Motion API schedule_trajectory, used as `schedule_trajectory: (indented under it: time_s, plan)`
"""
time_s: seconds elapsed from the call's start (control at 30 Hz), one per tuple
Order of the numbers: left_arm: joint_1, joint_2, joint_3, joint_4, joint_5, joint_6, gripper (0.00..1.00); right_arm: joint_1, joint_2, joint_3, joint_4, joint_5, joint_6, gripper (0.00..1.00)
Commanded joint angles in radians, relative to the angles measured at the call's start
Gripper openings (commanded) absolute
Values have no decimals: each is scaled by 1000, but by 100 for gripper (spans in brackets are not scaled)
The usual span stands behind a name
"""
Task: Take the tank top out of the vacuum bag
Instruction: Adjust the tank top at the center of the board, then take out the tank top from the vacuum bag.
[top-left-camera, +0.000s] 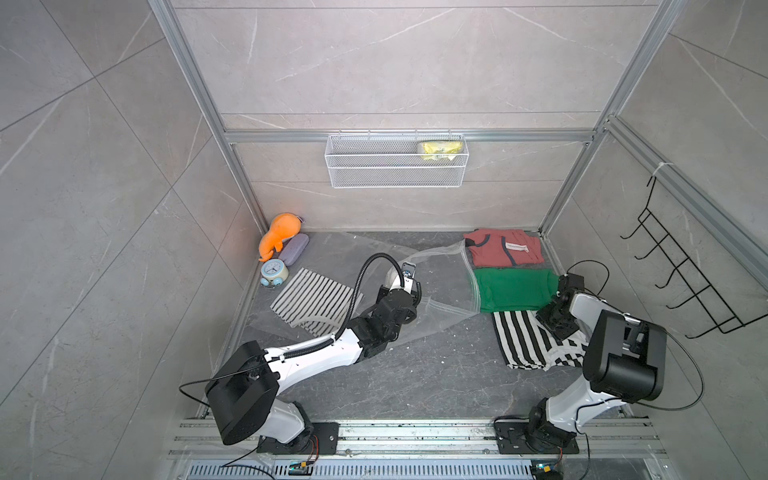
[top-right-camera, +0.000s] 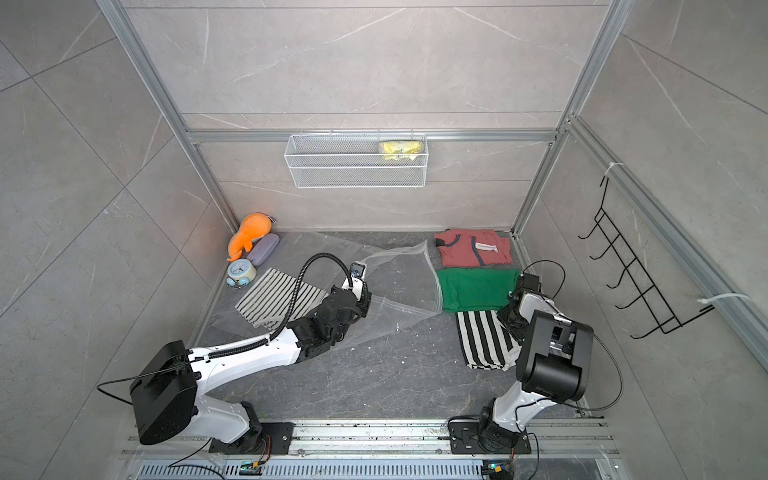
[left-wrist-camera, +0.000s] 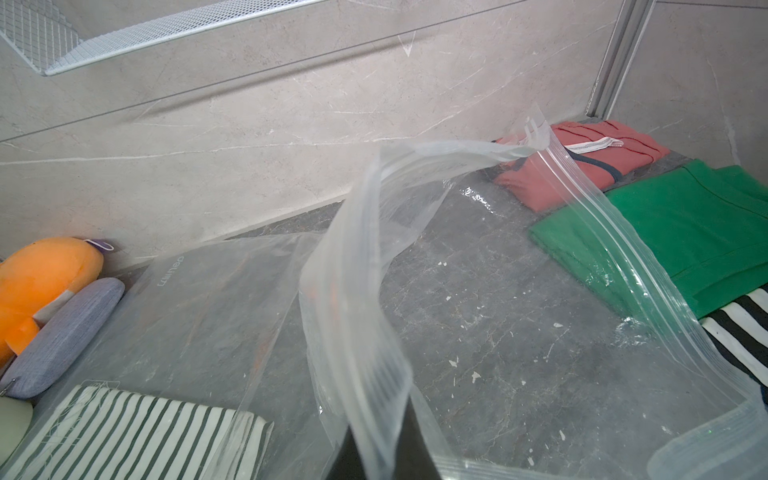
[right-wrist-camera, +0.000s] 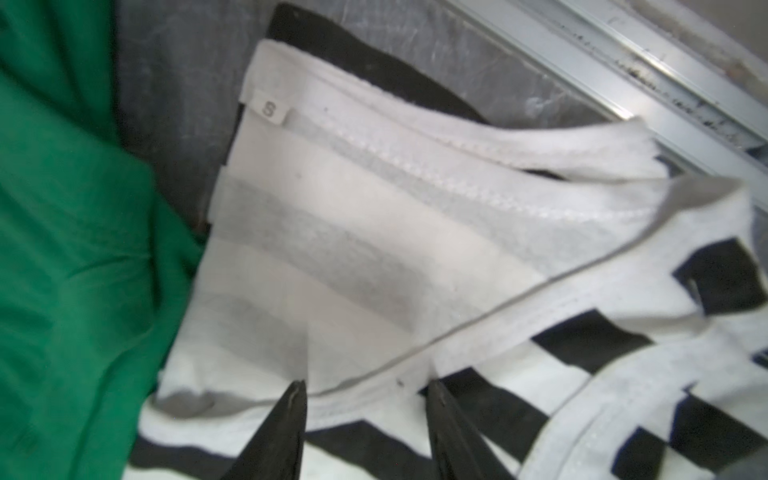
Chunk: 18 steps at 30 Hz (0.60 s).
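Dark stone floor (top-left-camera: 415, 374) enclosed by grey tiled walls (top-left-camera: 374, 62). A large clear vacuum bag (top-left-camera: 444, 274) lies across the middle of the floor, mouth open, its upper lip pinched and held up by the closed left gripper (left-wrist-camera: 382, 449). A black-and-white striped tank top (top-left-camera: 523, 340) lies outside the bag, beside a green garment (top-left-camera: 515, 291). The right gripper (right-wrist-camera: 365, 395) stands over its white hem, jaws apart.

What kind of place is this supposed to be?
Probably a robot test cell dressed as a tiled bathroom or laundry corner: stone-look panels in an aluminium frame, a white wire basket on the back wall, a black hook rack at the side.
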Motion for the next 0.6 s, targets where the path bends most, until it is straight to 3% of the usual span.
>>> schedule_trajectory:
  time_s: [0.0, 0.17, 0.27, 0.33, 0.43, 0.57]
  plan:
    - [7, 5, 40, -2, -13, -1, 0, 13, -148, 34, -78, -36, -5, 51]
    - [6, 25, 54, -11, 23, -9, 0, 180, -289, 64, 26, -315, -88, 49]
    - [6, 37, 69, -12, 44, -8, 0, 359, -241, 105, 111, -478, -107, 45]
    - [5, 42, 82, -17, 64, -3, 0, 455, -177, 112, 197, -591, -86, 36]
    - [5, 47, 92, -16, 98, 1, 0, 606, -103, 107, 314, -595, -75, 29]
    - [5, 60, 121, -44, 116, 2, 0, 714, -29, 119, 374, -574, -56, 23]
